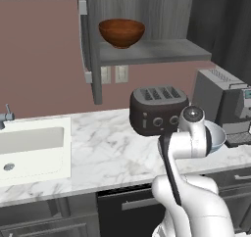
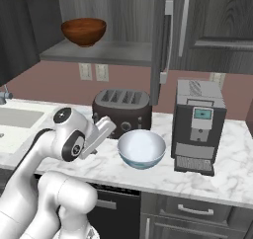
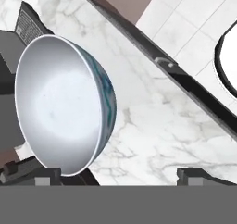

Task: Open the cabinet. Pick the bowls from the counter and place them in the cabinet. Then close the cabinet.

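The cabinet (image 1: 157,52) (image 2: 108,53) stands open, and the reddish-brown wooden bowl (image 1: 121,33) (image 2: 84,31) rests on its grey shelf. The white bowl with a pale blue outside (image 2: 142,148) (image 1: 217,135) (image 3: 65,102) sits upright on the marble counter (image 1: 108,148) (image 2: 207,181) (image 3: 152,126), in front of the toaster. My gripper (image 3: 113,174) is open and empty, and hangs just left of this bowl in the right base view. In the hand view the bowl's rim lies by one fingertip (image 3: 28,172); the other is over bare marble. The arm hides part of the bowl in the left base view.
A dark toaster (image 1: 158,108) (image 2: 122,109) stands behind the white bowl and a grey coffee machine (image 1: 225,101) (image 2: 198,124) right of it. The open cabinet door (image 2: 159,40) juts out above the toaster. A white sink (image 1: 29,148) lies at the far left.
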